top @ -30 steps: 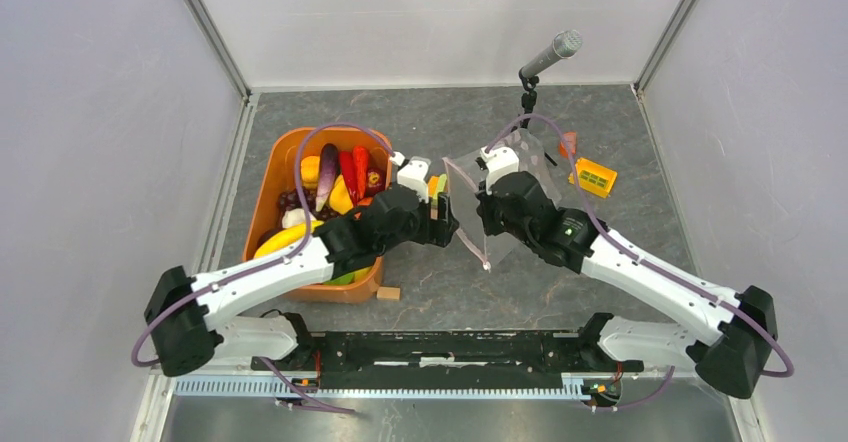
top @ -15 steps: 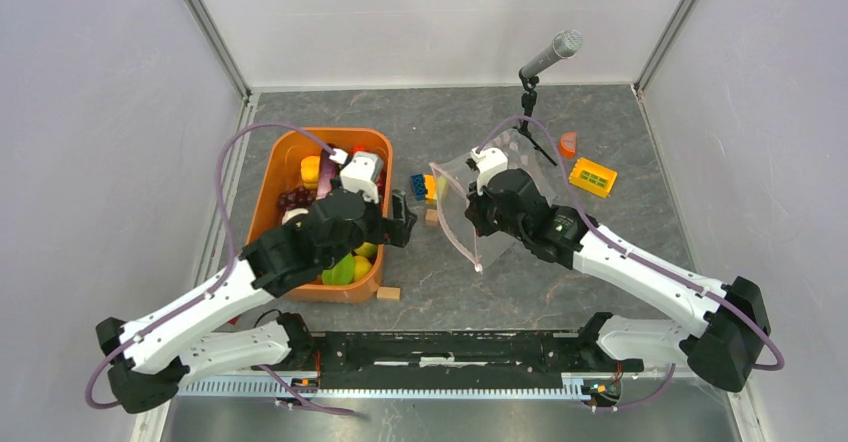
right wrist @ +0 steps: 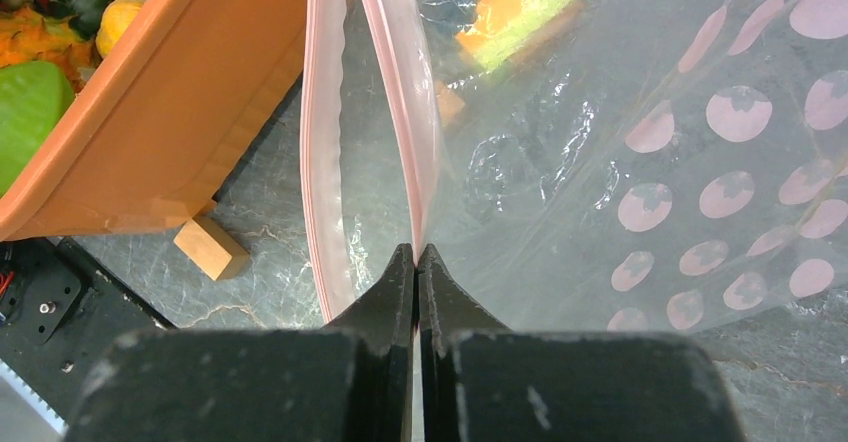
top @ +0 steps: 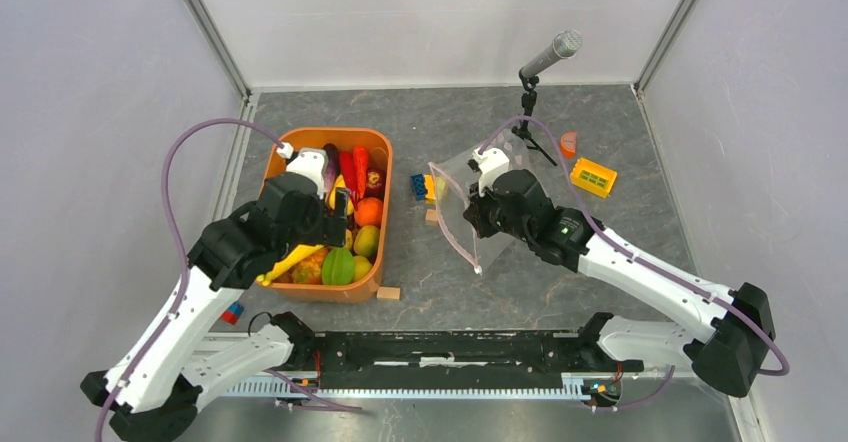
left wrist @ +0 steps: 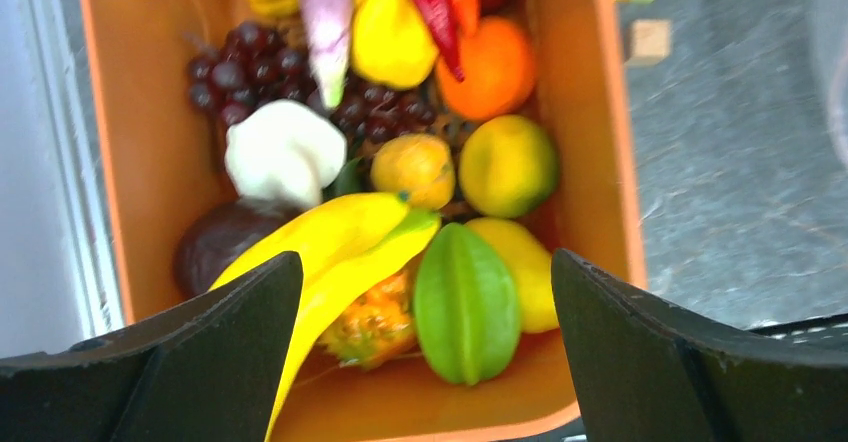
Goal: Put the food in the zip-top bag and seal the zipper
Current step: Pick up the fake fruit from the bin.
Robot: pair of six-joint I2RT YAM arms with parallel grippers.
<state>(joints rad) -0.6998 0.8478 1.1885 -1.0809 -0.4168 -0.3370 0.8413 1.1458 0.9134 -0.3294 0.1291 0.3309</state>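
The food lies in an orange tub (top: 274, 182): a green starfruit (left wrist: 466, 302), a bumpy orange gourd, a banana (left wrist: 330, 247), an orange (left wrist: 497, 67) and several more. My left gripper (left wrist: 425, 262) is open and empty above the tub's near end (top: 335, 217). My right gripper (right wrist: 417, 252) is shut on one pink zipper lip (right wrist: 400, 82) of the clear zip-top bag (right wrist: 620, 132) and holds its mouth open toward the tub (top: 470, 207). The other lip (right wrist: 318, 162) hangs apart. An orange and green piece (right wrist: 510, 12) shows through the bag; I cannot tell if it is inside.
Coloured building blocks (top: 424, 187) and a small wooden block (top: 432, 216) lie between tub and bag. Another wooden block (top: 388, 293) lies by the tub's near corner. A microphone on a stand (top: 548, 57), a yellow block (top: 594, 176) and an orange piece (top: 568, 144) stand at the back right.
My left arm has swung left from the bag's mouth to above the orange tub, its gripper open. My right gripper has kept hold of the bag's lip with little movement.
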